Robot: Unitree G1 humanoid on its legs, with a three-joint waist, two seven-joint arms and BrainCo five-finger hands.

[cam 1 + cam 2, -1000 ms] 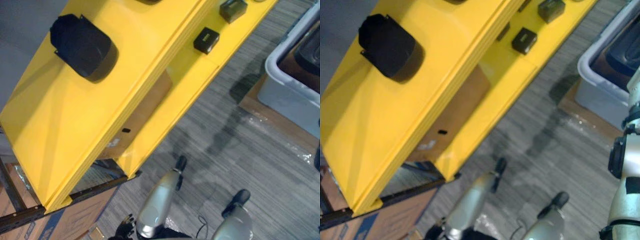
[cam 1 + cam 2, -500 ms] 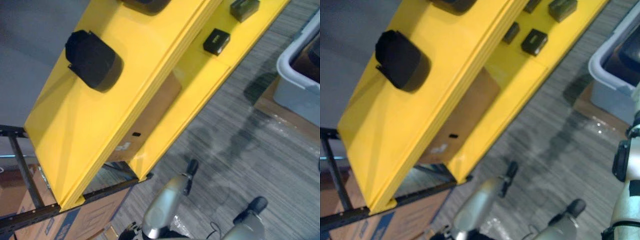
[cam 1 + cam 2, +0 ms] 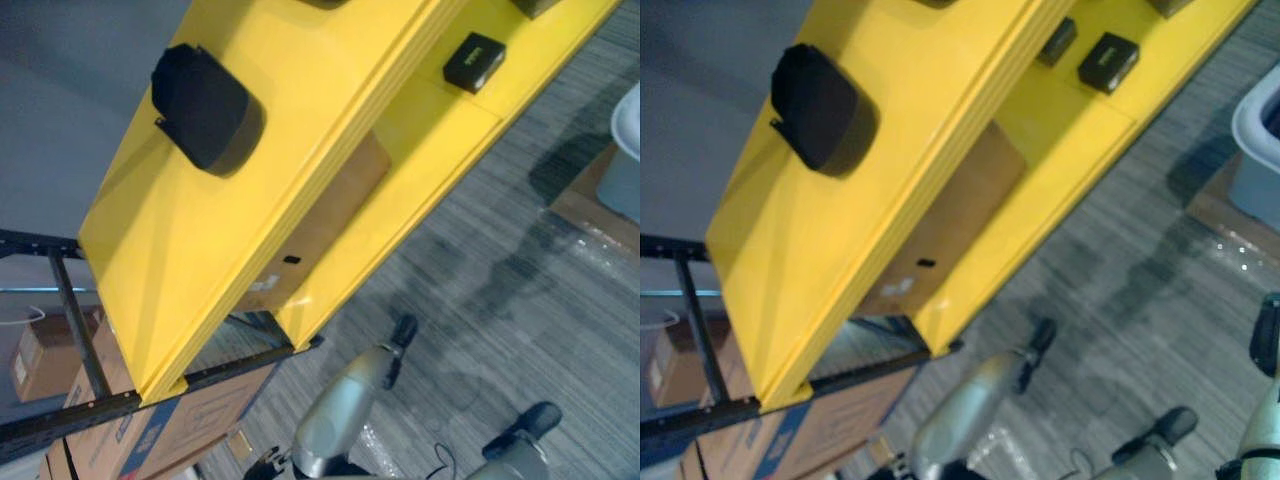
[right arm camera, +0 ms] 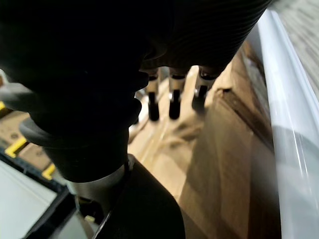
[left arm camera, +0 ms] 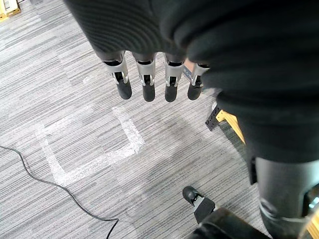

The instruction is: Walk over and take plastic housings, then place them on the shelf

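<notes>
A black plastic housing with rounded corners lies on the top board of the yellow shelf, towards its left end. On the lower board sit a small black box and a second one. My left hand hangs over the grey carpet with straight fingers and holds nothing. My right hand also hangs with straight fingers, empty, above brown cardboard beside a pale bin's rim.
A grey plastic bin stands on the floor at the right edge, on a cardboard sheet. Under the shelf is a cardboard box, with more boxes at the lower left behind a dark metal frame. White tape marks cross the carpet.
The camera has swung left: the shelf, housing and bin have all slid towards the right of the picture, and the bin is nearly out of frame. Nothing on the shelf has moved.
</notes>
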